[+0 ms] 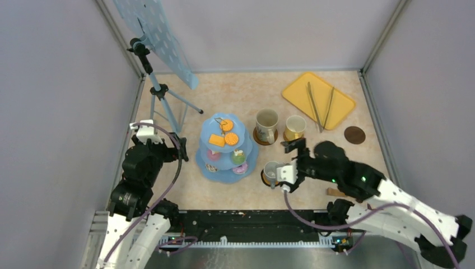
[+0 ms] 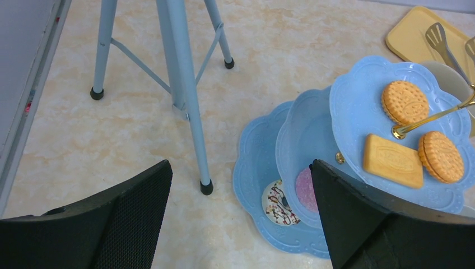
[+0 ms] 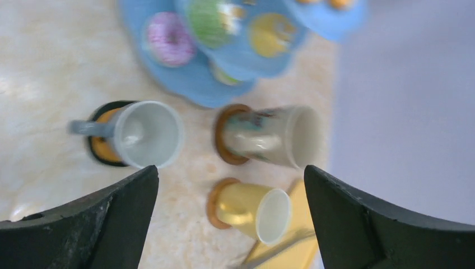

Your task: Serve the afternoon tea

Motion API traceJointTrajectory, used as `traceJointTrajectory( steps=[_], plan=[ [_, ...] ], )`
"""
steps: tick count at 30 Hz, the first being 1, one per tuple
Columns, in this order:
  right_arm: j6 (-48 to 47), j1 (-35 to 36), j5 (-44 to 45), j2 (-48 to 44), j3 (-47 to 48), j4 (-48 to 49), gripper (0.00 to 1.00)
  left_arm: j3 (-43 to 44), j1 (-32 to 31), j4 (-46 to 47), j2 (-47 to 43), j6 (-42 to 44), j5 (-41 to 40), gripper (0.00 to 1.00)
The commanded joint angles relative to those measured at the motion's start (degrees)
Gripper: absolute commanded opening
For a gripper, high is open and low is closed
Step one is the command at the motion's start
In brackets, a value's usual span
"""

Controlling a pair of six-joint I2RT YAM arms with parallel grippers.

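Right gripper (image 3: 231, 171) hangs above the bench with its fingers spread wide and nothing between them. Almost directly beneath it is the grey mug. Off toward one finger are the yellow mug and the beige mug (image 3: 269, 137). Each mug sits on a brown coaster. Beyond the mugs is the blue tiered stand (image 1: 227, 148), holding donuts (image 3: 169, 39) and, on its top plate, biscuits (image 2: 404, 102). A bare coaster (image 1: 354, 135) lies well behind the gripper, near the tray (image 1: 291, 92) with the tongs (image 1: 320, 106). No white mug is in view.

Left gripper (image 2: 241, 168) is also spread open and empty. The stand is just off one finger, and a tripod leg (image 2: 190, 112) is ahead of it.

The three mugs are close together, so the risk is crowding. A wide-open finger coming down for one mug could clip its neighbour and tip it or push it off its coaster. A pinch on a thin rim may slip. Carrying a mug forward could strike the stand and shake the biscuits loose. On the left, a careless sweep could catch the tripod leg.
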Motion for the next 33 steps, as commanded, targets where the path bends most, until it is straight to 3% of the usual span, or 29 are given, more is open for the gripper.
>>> traceJointTrajectory(
  steps=[1,3,4,7,12,14,19,25,33],
  plan=[
    [20.6,0.4,26.8,-16.2,-16.2,40.9,0.99,0.2,1.3,2.1,0.4,0.4,0.2,0.99],
    [28.8,-0.1,45.3,-18.1,-24.0,62.8,0.99,0.2,1.4,2.0,0.7,0.3,0.3,0.99],
    [30.7,-1.1,51.3,-16.8,-24.9,67.1,0.99,0.2,1.4,2.0,0.8,0.3,0.3,0.99],
    [42.3,-11.4,59.3,-8.8,-20.8,62.2,0.99,0.2,1.4,2.0,1.2,0.3,0.6,0.99],
    [76.1,-41.0,47.1,8.5,-3.3,32.4,0.99,0.2,1.1,2.0,0.8,0.3,0.5,0.99],
    [83.2,-51.8,38.0,14.7,0.7,28.0,0.99,0.1,1.1,2.1,0.4,0.3,0.4,0.99],
    [94.0,-68.1,17.3,30.0,7.5,26.0,0.99,0.1,0.9,2.1,-0.2,0.4,0.3,0.99],
    [95.4,-73.9,6.7,44.5,10.9,28.3,0.95,-0.1,0.4,2.1,-0.7,0.4,0.0,0.99],
    [98.3,-74.0,3.7,50.4,7.9,31.1,0.83,-0.1,-1.1,2.2,-1.0,0.3,-0.6,0.99]
  ],
)
